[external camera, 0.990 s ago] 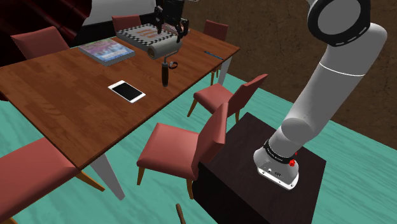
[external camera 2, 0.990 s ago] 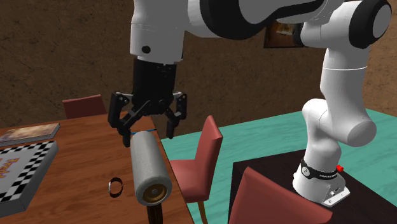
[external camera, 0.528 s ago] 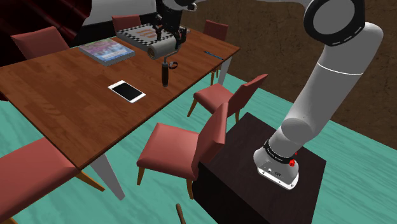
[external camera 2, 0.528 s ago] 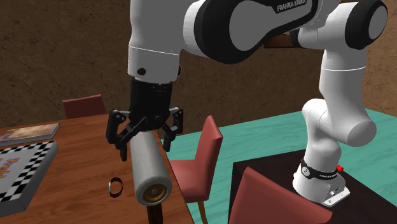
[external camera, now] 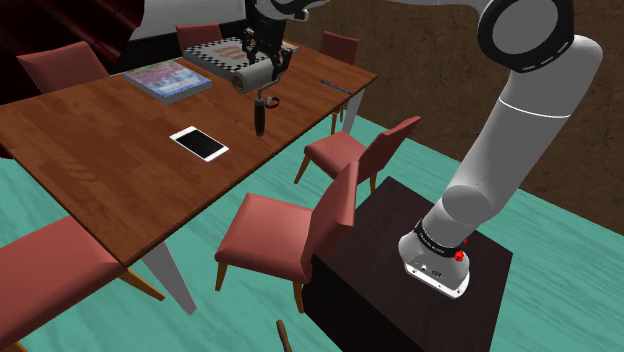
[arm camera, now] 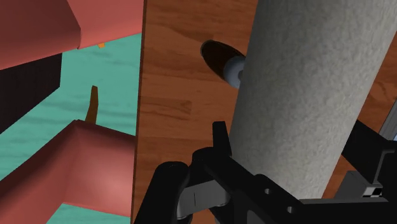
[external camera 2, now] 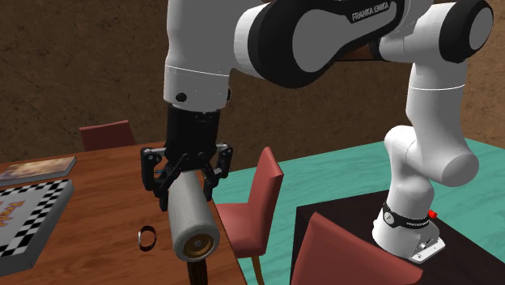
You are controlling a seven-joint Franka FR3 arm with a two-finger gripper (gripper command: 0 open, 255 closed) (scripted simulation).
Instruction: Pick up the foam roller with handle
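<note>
The foam roller [external camera: 250,79] is a pale grey speckled cylinder standing up off the brown wooden table [external camera: 110,140] on a dark handle [external camera: 259,116] that runs down beneath it. My black gripper [external camera: 263,60] reaches down over the roller's far end. In the second exterior view the gripper [external camera 2: 185,181] straddles the roller [external camera 2: 191,214], its fingers pressed against both sides. From the wrist, the roller [arm camera: 305,95] sits between the fingers [arm camera: 221,139], which clasp it, and the gripper [arm camera: 289,140] is shut on it. The handle [arm camera: 216,53] pokes out from beneath the roller.
A white phone [external camera: 199,143], a colourful book [external camera: 168,79], a checkered board [external camera: 222,54] and a pen [external camera: 336,87] lie on the table. A small dark ring [external camera 2: 146,237] rests beside the roller. Red chairs [external camera: 290,235] crowd the table's edge near the dark stand [external camera: 410,270].
The gripper came down over the roller's far end and its fingers closed from wide open onto the roller's sides. The roller has not moved.
</note>
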